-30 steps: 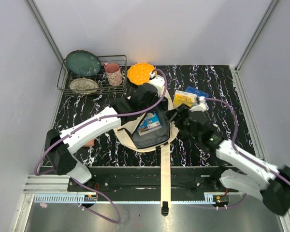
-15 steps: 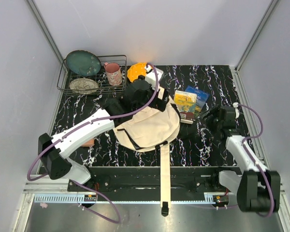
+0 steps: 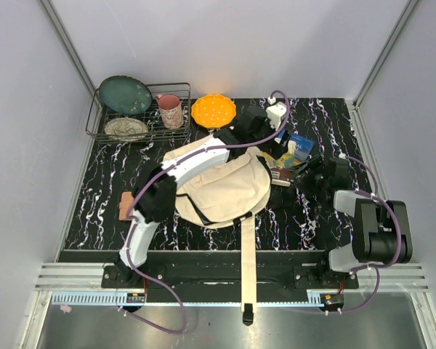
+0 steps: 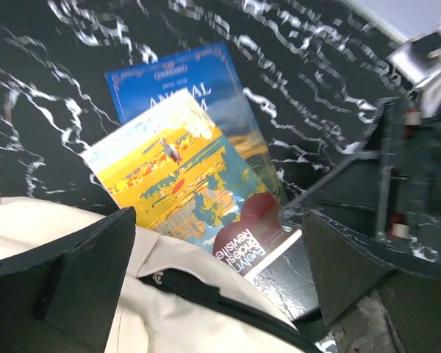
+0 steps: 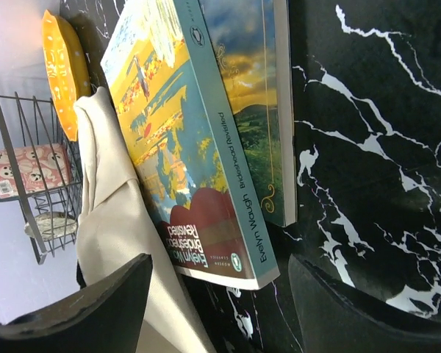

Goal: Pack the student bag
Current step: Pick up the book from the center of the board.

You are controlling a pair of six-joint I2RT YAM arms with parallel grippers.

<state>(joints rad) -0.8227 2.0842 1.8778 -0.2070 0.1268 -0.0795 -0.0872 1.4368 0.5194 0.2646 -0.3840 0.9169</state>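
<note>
Black counter with white marble veining, enclosed by pale wall panels.

Item 1: student bag, cream canvas. It lies flat at the middle of the counter, toward the near edge. 1 long webbing strap runs over the near edge.

Item 2: paperback, yellow and teal cover, spine reading "Evelyn Waugh, Brideshead Revisited". It lies just right of the bag, with 1 edge touching the canvas.

Item 3: blue booklet, partly under the paperback and jutting out toward the far right corner.

Item 4: wire rack in the far left corner. It holds 1 teal plate, 1 pale plate and 1 pink mug.

Item 5: orange dish at the far edge, just beside the rack.

Item 6: left arm, reaching across the bag. The left fingers hang apart above the paperback and hold nothing.

Item 7: right fingers, also apart. They sit low over the counter on the right-edge side of the 2 books, pointed at the paperback and touching neither.
</note>
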